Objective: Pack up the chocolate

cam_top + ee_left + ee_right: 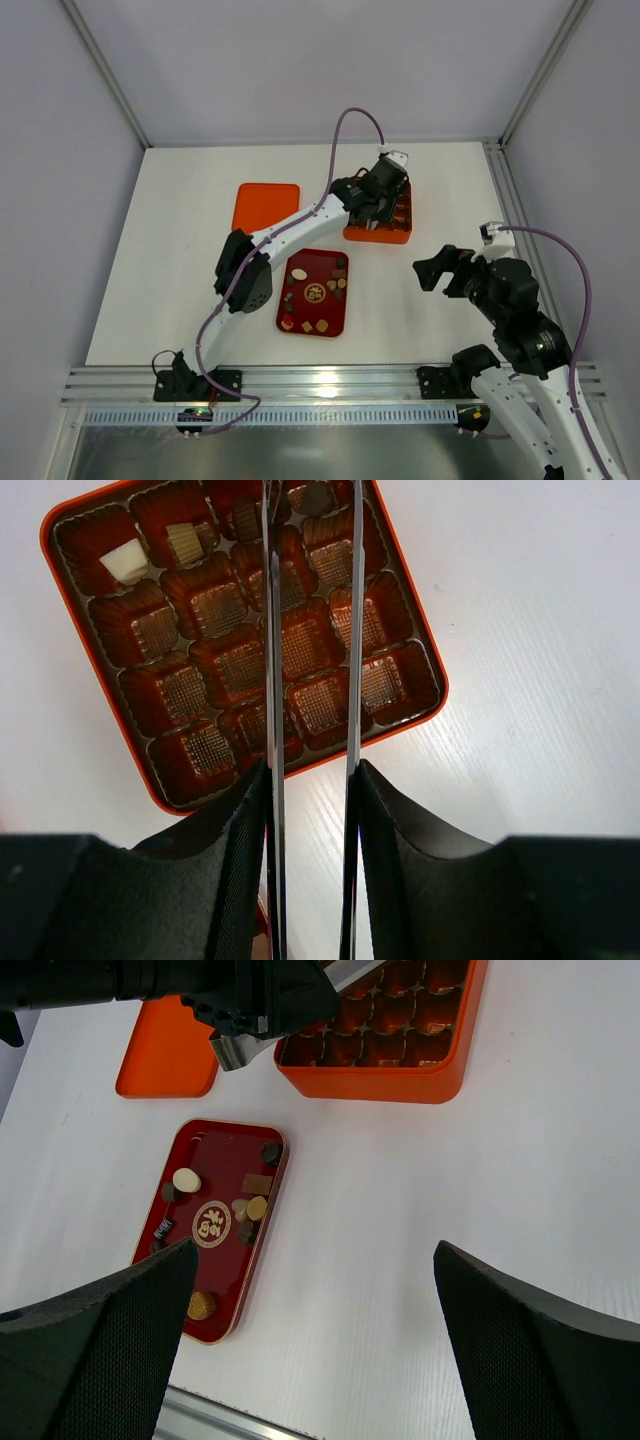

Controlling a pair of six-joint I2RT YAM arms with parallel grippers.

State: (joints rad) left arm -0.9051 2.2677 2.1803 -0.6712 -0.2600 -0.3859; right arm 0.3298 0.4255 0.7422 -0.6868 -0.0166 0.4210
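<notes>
Over fluted orange box (240, 665), square cream chocolate (127, 560) inside, left end effector (311, 492) parted, right end effector (315, 1250) splayed.

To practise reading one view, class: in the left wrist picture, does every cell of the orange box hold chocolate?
No: most cells of the orange box are empty; only a few near its top hold chocolate.

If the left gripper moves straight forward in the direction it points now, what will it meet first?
Most likely the orange square box with brown cells, in the row where a dark chocolate piece lies between the fingers of the left gripper. Depth is unclear.
</notes>
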